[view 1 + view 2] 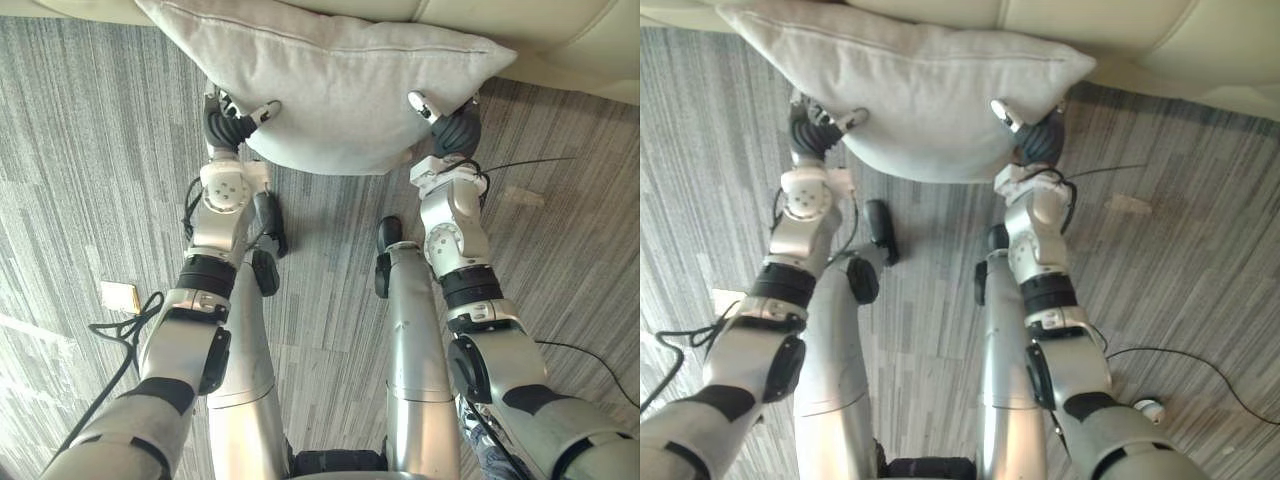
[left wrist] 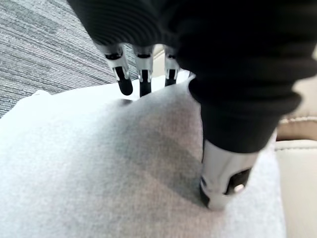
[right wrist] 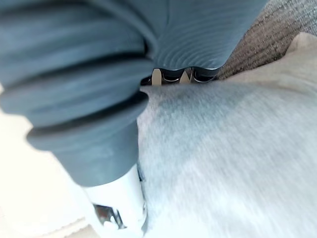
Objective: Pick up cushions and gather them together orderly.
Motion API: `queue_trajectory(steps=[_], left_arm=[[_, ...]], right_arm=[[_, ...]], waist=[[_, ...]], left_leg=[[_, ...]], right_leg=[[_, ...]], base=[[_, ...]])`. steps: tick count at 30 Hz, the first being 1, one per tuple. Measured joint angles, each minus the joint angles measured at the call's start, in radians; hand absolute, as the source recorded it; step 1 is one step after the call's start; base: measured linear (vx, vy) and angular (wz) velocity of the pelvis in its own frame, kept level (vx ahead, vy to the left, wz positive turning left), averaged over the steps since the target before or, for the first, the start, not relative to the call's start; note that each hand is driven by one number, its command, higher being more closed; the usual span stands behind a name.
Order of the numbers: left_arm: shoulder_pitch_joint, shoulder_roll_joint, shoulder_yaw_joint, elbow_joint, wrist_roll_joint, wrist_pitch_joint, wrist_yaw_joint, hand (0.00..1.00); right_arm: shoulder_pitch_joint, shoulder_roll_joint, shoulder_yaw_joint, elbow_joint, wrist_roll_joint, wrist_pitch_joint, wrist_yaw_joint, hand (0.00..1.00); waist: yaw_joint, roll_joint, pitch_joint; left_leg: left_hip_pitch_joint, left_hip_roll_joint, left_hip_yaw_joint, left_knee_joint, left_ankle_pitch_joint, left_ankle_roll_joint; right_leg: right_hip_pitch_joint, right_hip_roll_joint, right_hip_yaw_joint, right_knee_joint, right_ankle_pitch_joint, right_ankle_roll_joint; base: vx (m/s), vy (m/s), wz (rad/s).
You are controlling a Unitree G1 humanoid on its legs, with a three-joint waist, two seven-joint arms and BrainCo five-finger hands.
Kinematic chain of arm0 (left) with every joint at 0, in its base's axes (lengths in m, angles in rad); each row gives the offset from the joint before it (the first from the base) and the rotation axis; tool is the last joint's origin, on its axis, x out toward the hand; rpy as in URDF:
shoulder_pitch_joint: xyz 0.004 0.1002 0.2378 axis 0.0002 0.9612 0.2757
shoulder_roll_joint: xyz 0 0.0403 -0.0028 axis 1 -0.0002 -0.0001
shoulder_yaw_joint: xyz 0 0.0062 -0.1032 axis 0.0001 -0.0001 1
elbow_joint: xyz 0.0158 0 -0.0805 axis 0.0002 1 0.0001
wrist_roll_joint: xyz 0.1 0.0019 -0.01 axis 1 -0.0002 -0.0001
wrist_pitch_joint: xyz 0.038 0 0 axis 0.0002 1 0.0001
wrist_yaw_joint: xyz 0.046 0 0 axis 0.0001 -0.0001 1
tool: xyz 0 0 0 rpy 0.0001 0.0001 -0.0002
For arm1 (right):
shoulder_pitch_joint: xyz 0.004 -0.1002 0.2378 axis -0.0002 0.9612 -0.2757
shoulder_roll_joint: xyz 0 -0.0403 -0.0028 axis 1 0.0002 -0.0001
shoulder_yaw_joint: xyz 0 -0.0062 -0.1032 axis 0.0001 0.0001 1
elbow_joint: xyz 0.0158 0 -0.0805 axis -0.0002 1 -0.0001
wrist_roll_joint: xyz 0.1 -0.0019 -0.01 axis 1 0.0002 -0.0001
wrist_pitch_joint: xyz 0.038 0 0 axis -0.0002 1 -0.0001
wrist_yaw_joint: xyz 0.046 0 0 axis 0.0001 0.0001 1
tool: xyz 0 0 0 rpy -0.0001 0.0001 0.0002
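A large light-grey cushion (image 1: 340,80) hangs in front of me, held up between both hands just before the cream sofa. My left hand (image 1: 228,122) grips its left lower edge, thumb on the near face. In the left wrist view the fingers (image 2: 141,79) dig into the fabric (image 2: 124,168) and the thumb (image 2: 223,178) presses it. My right hand (image 1: 458,128) clamps the right lower edge the same way. Its thumb (image 3: 121,208) lies on the cloth (image 3: 237,158) while the fingers reach behind the cushion.
The cream leather sofa (image 1: 560,35) runs along the far side, right behind the cushion. Grey striped carpet lies below. A small tan square (image 1: 119,296) sits on the floor at my left, and a pale scrap (image 1: 524,196) at my right.
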Motion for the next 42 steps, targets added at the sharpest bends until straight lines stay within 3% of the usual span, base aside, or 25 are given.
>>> queue_trajectory(steps=[8, 15, 19, 21, 23, 31, 38, 42], left_arm=[[0.025, -0.002, -0.016, -0.08, -0.038, -0.001, 0.036, 1.0], [0.167, -0.078, -0.08, -0.265, -0.037, -0.051, 0.036, 1.0], [0.289, -0.124, -0.131, -0.35, -0.033, -0.079, 0.036, 1.0], [0.359, -0.152, -0.144, -0.375, -0.027, -0.081, 0.036, 1.0], [0.474, -0.189, -0.18, -0.404, -0.027, -0.091, 0.035, 1.0], [0.74, -0.215, -0.236, -0.523, -0.058, -0.115, 0.009, 1.0], [0.882, -0.206, -0.281, -0.595, -0.079, -0.127, -0.013, 1.0], [0.903, -0.192, -0.31, -0.596, -0.079, -0.127, -0.021, 1.0]], right_arm=[[0.063, -0.013, 0.026, -0.051, 0.03, -0.001, -0.018, 1.0], [0.256, 0.0, 0.031, -0.246, 0.028, -0.036, -0.053, 1.0], [0.419, 0.039, 0.03, -0.395, 0.016, -0.062, -0.074, 1.0], [0.497, 0.057, 0.031, -0.444, -0.015, -0.066, -0.074, 1.0], [0.63, 0.072, 0.039, -0.515, -0.051, -0.07, -0.077, 1.0], [0.923, 0.07, 0.105, -0.726, -0.207, -0.069, -0.077, 1.0], [1.065, 0.068, 0.144, -0.752, -0.216, -0.068, -0.073, 1.0], [1.092, 0.061, 0.143, -0.75, -0.217, -0.068, -0.072, 1.0]], waist=[[-0.001, 0.0, -0.001], [-0.004, 0.0, -0.005], [-0.001, 0.002, -0.01], [0.001, 0.006, -0.041], [0.007, 0.009, -0.127], [0.029, 0.02, -0.236], [0.039, 0.038, -0.342], [0.032, 0.038, -0.361]], left_leg=[[0.087, 0.004, 0.005, -0.078, 0.045, -0.004], [0.346, 0.008, 0.025, -0.3, 0.11, 0.001], [0.558, -0.005, 0.029, -0.439, 0.147, -0.014], [0.63, -0.007, 0.037, -0.479, 0.149, -0.019], [0.707, -0.018, 0.05, -0.532, 0.151, -0.022], [0.964, -0.039, 0.108, -0.666, 0.142, -0.009], [1.055, -0.037, 0.163, -0.682, 0.096, 0.006], [1.098, -0.067, 0.171, -0.668, 0.042, 0.022]], right_leg=[[0.075, 0.004, -0.006, -0.075, 0.049, -0.011], [0.319, 0.003, -0.021, -0.285, 0.116, -0.022], [0.52, -0.014, -0.043, -0.403, 0.143, -0.053], [0.59, -0.016, -0.046, -0.441, 0.143, -0.053], [0.669, -0.024, -0.046, -0.499, 0.145, -0.052], [0.915, -0.051, -0.018, -0.653, 0.157, -0.025], [1.027, -0.059, 0.025, -0.787, 0.192, 0.009], [1.094, -0.087, 0.046, -0.842, 0.211, 0.046]], base=[[0.0, 0.013, -0.07], [0.03, 0.0, -0.15], [0.08, -0.026, 0.01], [0.14, -0.015, -0.03], [0.21, 0.016, -0.04], [0.16, 0.034, -0.12], [0.07, 0.077, -0.24], [0.09, 0.162, -0.14]])
